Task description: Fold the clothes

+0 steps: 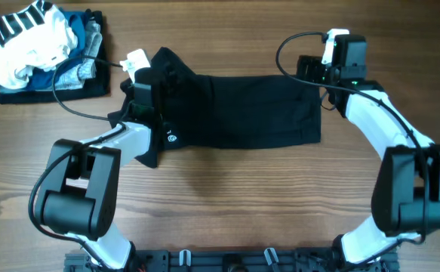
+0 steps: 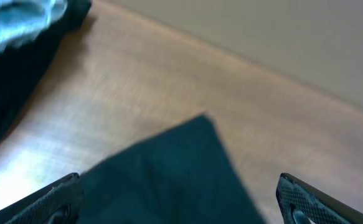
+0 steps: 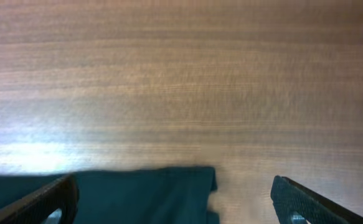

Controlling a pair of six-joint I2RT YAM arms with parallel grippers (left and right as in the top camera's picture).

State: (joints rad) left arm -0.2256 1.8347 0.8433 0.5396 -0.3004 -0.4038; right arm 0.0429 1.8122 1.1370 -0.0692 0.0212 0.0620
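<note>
A wooden table [image 1: 227, 196] takes up nearly everything here, its top a warm mid-brown with fine grain running lengthwise from left to right. Along the table's near edge sits a black mounting rail [image 1: 227, 262], low and dark, with small fittings spaced along it. At the table's far edge, seen in the left wrist view as a slanting line, the wood gives way to a plain beige surface [image 2: 281, 31], blurred and featureless; whether it is wall or floor I cannot tell. In the right wrist view, a soft patch of glare [image 3: 32, 152] lies on the tabletop.
</note>
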